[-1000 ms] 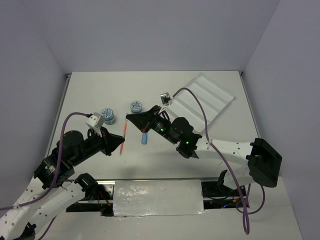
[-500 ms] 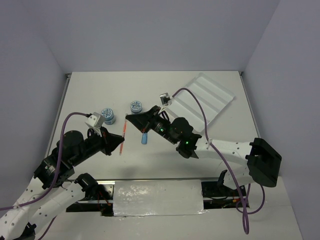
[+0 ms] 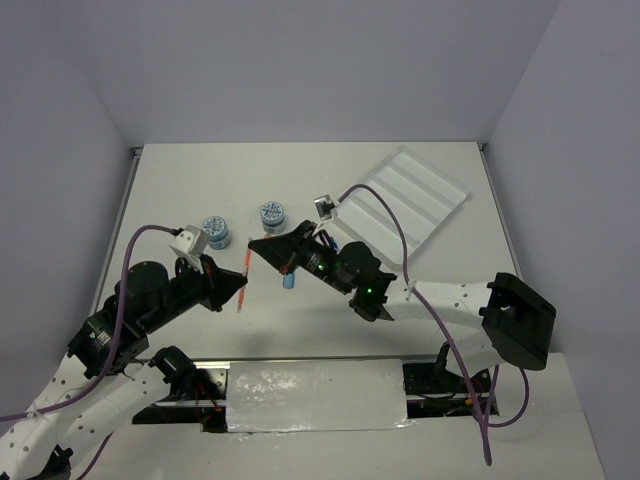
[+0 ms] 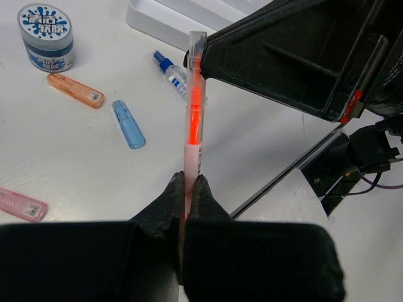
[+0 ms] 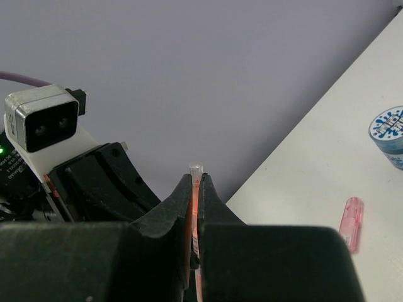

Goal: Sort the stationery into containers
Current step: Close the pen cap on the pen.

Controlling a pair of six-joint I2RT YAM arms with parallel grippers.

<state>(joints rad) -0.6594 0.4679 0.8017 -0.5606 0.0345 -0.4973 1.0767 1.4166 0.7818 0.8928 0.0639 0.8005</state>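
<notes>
A thin orange pen (image 3: pixel 245 270) is held above the table between both grippers. My left gripper (image 3: pixel 238 288) is shut on its lower end, seen between the fingers in the left wrist view (image 4: pixel 187 184). My right gripper (image 3: pixel 258 246) is closed around the pen's upper end (image 5: pixel 196 182). On the table lie two blue-patterned tubs (image 3: pixel 215 231) (image 3: pixel 271 212), a blue capsule (image 4: pixel 128 124), an orange capsule (image 4: pixel 75 90), a pink capsule (image 4: pixel 22 204) and a blue-capped bottle (image 4: pixel 171 69). The white four-compartment tray (image 3: pixel 400 200) sits at the back right. No grey pen shows.
The right arm's body (image 3: pixel 345 270) hangs over the table's middle, above the blue capsule (image 3: pixel 288 278). The left wall edge runs close to the left tub. A purple cable (image 3: pixel 385 215) arcs over the tray's near corner.
My right gripper has barely moved, and its jaws still sit around the pen's upper end. The left gripper has held the pen almost still.
</notes>
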